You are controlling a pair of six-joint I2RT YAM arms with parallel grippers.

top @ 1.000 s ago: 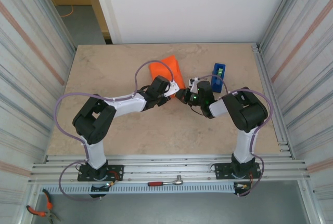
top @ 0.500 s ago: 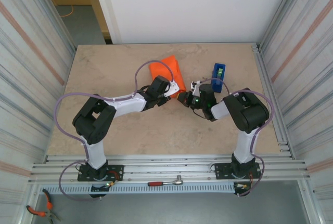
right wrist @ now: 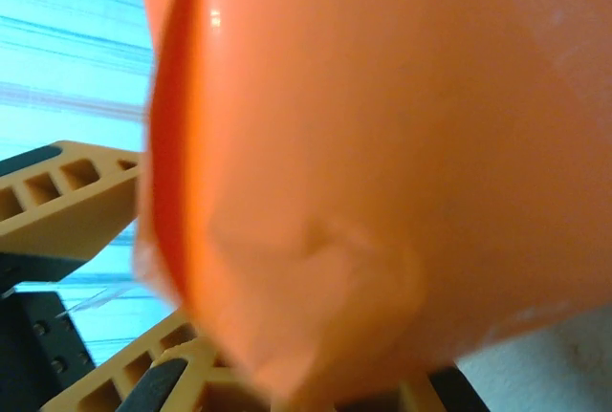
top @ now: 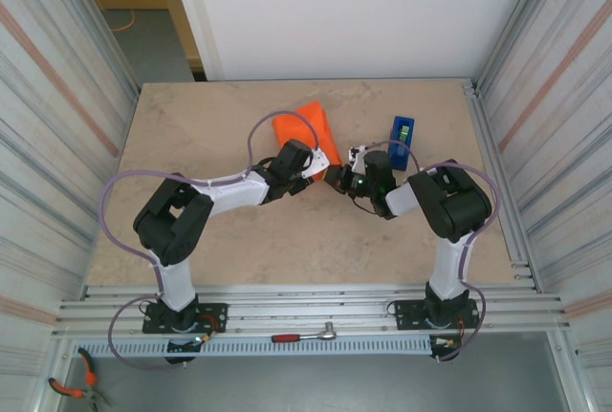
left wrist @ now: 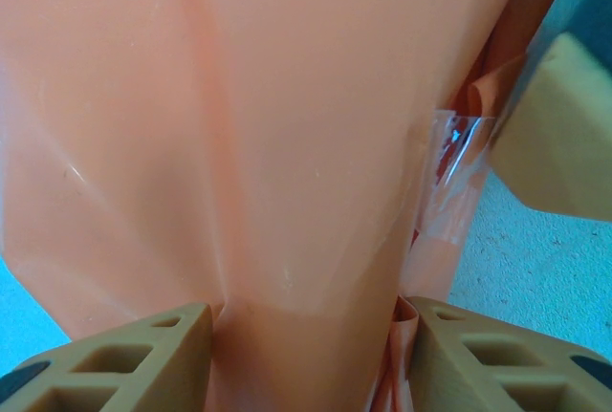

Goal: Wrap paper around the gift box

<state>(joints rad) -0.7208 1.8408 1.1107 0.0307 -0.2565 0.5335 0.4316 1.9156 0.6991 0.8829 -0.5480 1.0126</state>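
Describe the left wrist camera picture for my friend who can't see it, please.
Creased orange paper rises close to the camera, squeezed between the left gripper's two tan fingers at the bottom. A strip of clear tape sticks to its right edge, beside another tan finger, with pale tabletop below.

Bare table [top: 201, 135] left of the paper [top: 304, 127]; blue tape dispenser [top: 402, 135] near on its right.
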